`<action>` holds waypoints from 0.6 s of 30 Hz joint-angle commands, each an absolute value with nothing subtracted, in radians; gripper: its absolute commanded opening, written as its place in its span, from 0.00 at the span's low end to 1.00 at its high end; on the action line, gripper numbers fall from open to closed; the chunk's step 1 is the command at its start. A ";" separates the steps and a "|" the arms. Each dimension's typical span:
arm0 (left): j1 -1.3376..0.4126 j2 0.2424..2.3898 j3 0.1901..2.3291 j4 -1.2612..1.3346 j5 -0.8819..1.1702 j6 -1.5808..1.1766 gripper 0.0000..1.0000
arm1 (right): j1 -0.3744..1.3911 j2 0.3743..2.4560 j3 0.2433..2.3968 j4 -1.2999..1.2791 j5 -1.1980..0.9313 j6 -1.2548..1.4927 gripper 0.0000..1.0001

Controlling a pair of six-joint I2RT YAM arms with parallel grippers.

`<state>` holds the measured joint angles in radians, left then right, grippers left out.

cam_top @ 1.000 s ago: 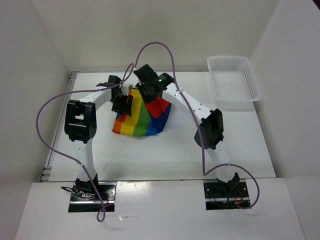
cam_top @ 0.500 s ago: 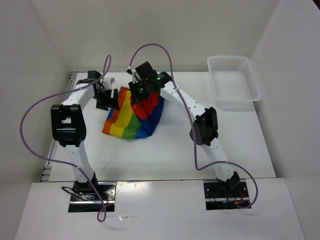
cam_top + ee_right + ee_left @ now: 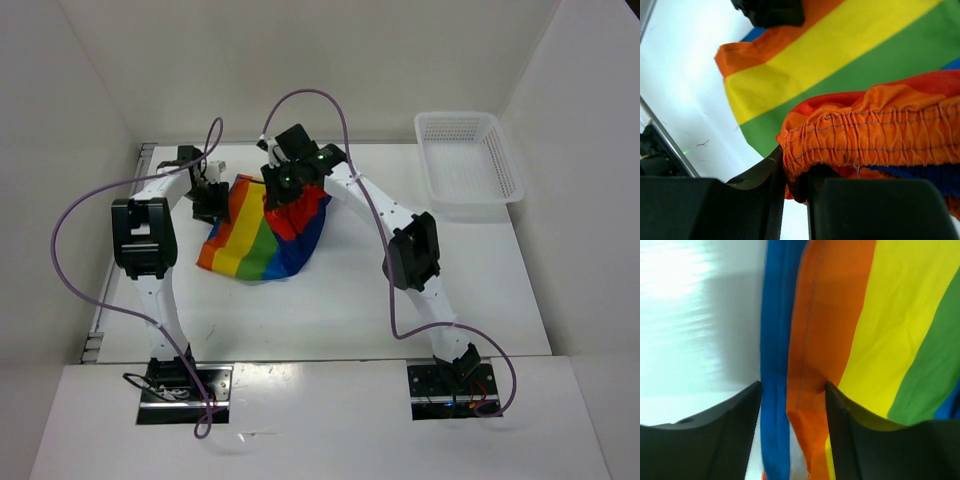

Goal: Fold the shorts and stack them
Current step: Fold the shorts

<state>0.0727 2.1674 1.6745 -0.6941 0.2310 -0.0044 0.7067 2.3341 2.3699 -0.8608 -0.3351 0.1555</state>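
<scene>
Shorts (image 3: 255, 240) sit on the table (image 3: 350, 300) left of centre, with both arms on them. Right gripper (image 3: 285, 183) is at the cloth's 12 o'clock edge. On the right wrist view its jaws are clenched on the gathered orange waistband (image 3: 865, 140), which is pinched at the fingertips with red and blue fabric bunched behind it. From that grip the striped panel fans out toward 7 o'clock, in the order orange, yellow, green, blue, and the low corner lies flat on the table. Left gripper (image 3: 210, 197) is at the cloth's 10 o'clock side. On the left wrist view its jaws stand apart, straddling a blue fold and an orange hemmed edge. Each finger (image 3: 705, 440) just touches the cloth, but the fabric hangs loose between them, a sliver of table shows in the gap, and nothing looks squeezed, so I read it as released, not gripping. Yellow and green stripes run off toward 2 o'clock in that view. White mesh basket (image 3: 465, 116) is at the table's 1 o'clock corner, well apart from the shorts. Purple cable (image 3: 72, 225) loops wide off the left arm at 9 o'clock, and a second one arcs over the right arm at 12.
</scene>
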 commanded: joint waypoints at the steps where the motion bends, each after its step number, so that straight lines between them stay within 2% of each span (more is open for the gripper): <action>1: 0.080 2.243 1.687 -0.722 0.294 0.000 0.53 | 0.654 2.218 2.320 -0.845 -0.313 0.135 0.00; 3: 0.033 2.243 1.700 -0.723 0.399 0.000 0.42 | 0.628 2.171 2.280 -0.845 -0.328 0.126 0.00; 4: 0.009 2.243 1.700 -0.723 0.420 0.000 0.31 | 0.612 2.152 2.238 -0.845 -0.328 0.112 0.00; 7: -0.086 2.243 1.709 -0.732 0.506 0.000 0.23 | 0.542 2.080 2.169 -0.845 -0.293 0.089 0.00; 11: -0.166 2.232 1.658 -0.680 0.633 0.000 0.24 | 0.497 2.059 2.170 -0.845 -0.256 0.066 0.00; 13: -0.186 2.221 1.620 -0.669 0.679 0.000 0.25 | 0.497 2.103 2.207 -0.836 -0.316 0.066 0.00; 18: -0.186 2.151 1.579 -0.609 0.632 0.000 0.36 | 0.575 2.190 2.244 -0.836 -0.425 0.058 0.00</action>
